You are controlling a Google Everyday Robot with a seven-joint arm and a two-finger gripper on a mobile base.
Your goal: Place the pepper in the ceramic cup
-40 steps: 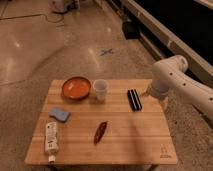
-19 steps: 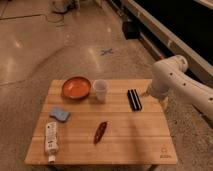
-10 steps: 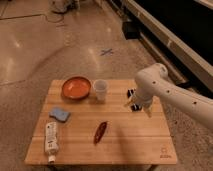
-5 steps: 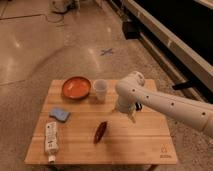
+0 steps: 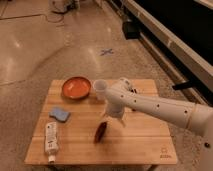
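The dark red pepper (image 5: pixel 100 131) lies on the wooden table (image 5: pixel 140 142), near its middle front. The white ceramic cup (image 5: pixel 99 89) stands upright at the back middle, just right of the orange bowl. My white arm reaches in from the right and bends down over the table. The gripper (image 5: pixel 114 120) hangs just right of and slightly above the pepper, in front of the cup. Nothing shows in its grasp.
A wide orange bowl (image 5: pixel 76 87) sits at the back left. A blue sponge (image 5: pixel 60 114) and a white tube (image 5: pixel 51 141) lie on the left side. A dark object behind my arm is mostly hidden. Floor surrounds the table.
My arm has swung from the table's right side leftwards to the middle, and the gripper has dropped close to the pepper. The objects have not moved.
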